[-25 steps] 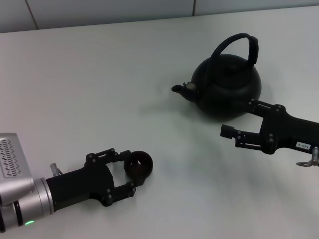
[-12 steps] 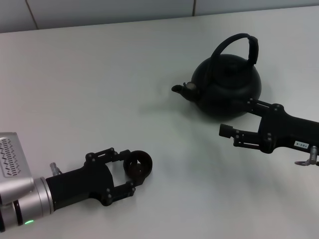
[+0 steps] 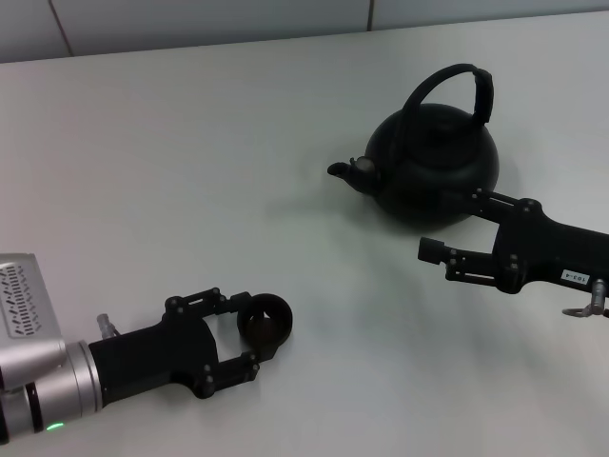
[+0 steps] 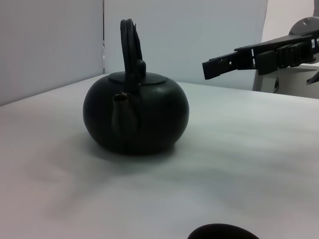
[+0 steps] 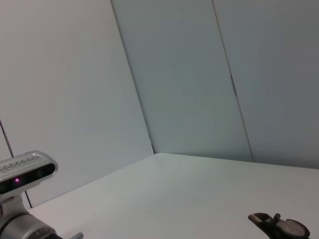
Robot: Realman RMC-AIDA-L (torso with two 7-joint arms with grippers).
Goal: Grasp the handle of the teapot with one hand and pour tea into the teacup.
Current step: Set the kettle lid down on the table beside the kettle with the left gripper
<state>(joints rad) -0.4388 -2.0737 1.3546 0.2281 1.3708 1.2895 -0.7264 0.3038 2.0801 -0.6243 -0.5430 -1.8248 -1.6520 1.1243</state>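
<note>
1. On the pale tabletop (image 3: 190, 171), the teapot (image 3: 433, 167) stands upright at the far right, its short spout (image 3: 347, 171) pointing toward the robot's left and its lid knob just visible under the arch.

2. Over the pot, the handle (image 3: 457, 86) rises as a tall black hoop, its thicker flat section on the right side; nothing touches it.

3. Near the front left, the teacup (image 3: 265, 319) sits on the tabletop between the fingers of the left tool (image 3: 249, 330), which is spread wide around it, one finger on each side. Whether the fingers actually touch the cup cannot be told.

4. Compared with the picture a second ago, the left tool has stayed in place, and so has the teacup; the fingers show the same wide spread as before.

5. At the right, the right tool (image 3: 452, 228) hovers just in front of the teapot's belly, jaws wide apart, one finger close against the pot's near side and the other reaching out toward the left. It has crept a touch leftward since a second ago and is unchanged from half a second ago.

6. From the left wrist view, the teapot (image 4: 135, 115) faces the camera spout-first, with the right tool's finger (image 4: 234, 62) seen farther off, up at the right, and the teacup's rim (image 4: 223, 232) showing at the frame's edge.

7. From the right wrist view, only the spout tip and knob (image 5: 279, 225) are visible, with the left arm's camera housing (image 5: 22, 172) beyond.
</note>
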